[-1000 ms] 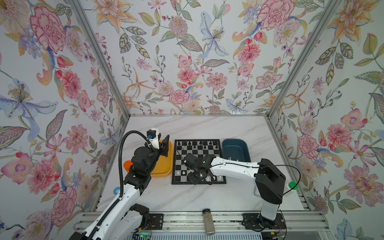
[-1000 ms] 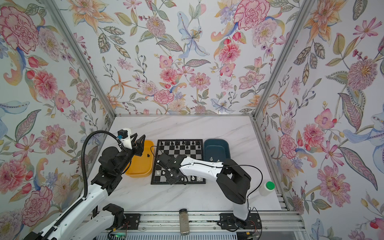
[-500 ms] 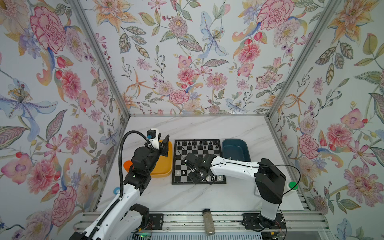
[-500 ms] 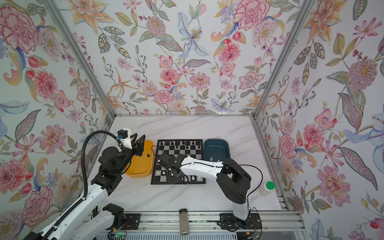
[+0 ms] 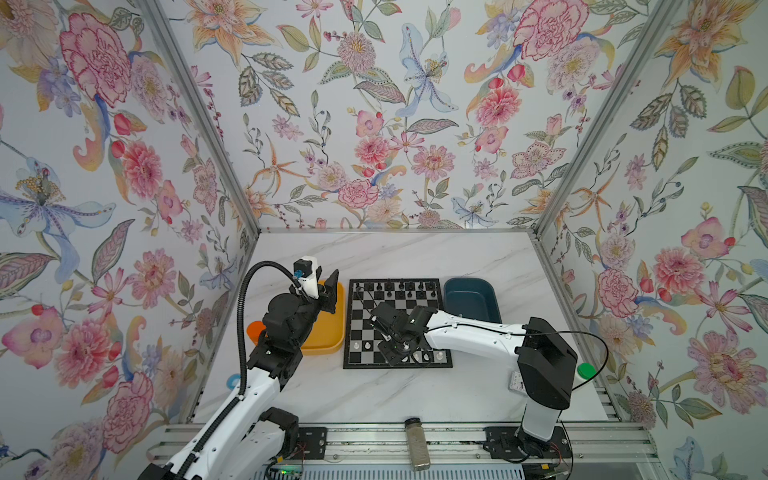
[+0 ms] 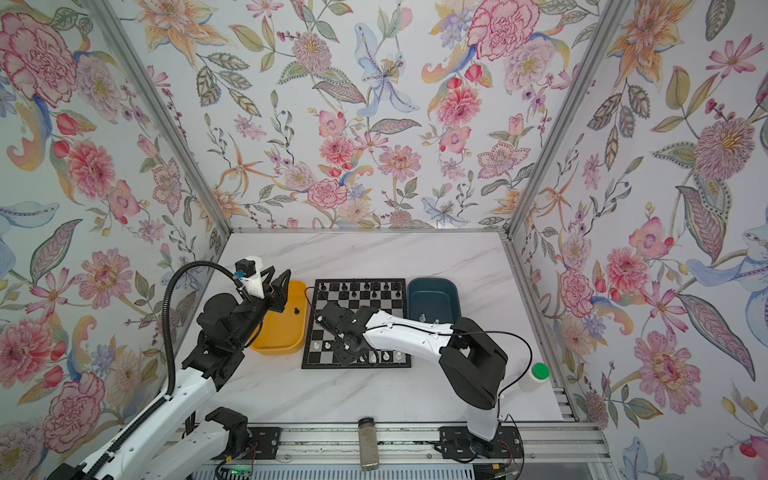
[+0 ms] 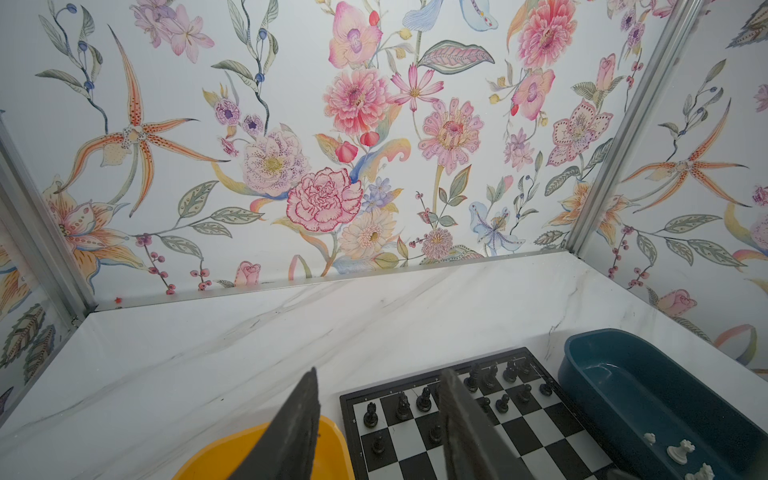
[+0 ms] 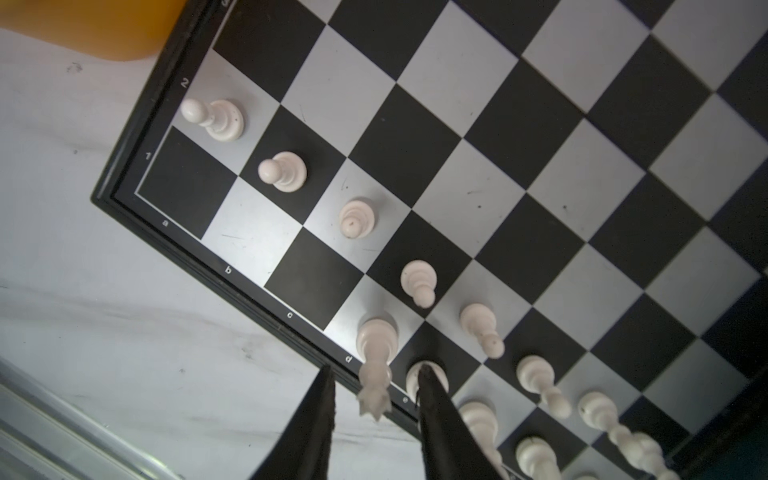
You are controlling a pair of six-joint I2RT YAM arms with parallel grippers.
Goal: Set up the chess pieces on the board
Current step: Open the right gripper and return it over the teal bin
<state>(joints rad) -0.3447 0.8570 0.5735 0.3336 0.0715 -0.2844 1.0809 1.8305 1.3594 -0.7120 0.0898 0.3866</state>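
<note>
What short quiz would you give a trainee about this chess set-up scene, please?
1. True or false: the left gripper holds a black piece.
2. The white queen between the right gripper's parted jaws stands on: A) a dark square; B) a light square at the board's edge; C) the table.
3. Which tray holds white pieces not yet on the board?
Key: 1. False: its jaws are open and empty, above the yellow tray. 2. B. 3. The dark blue tray.
</note>
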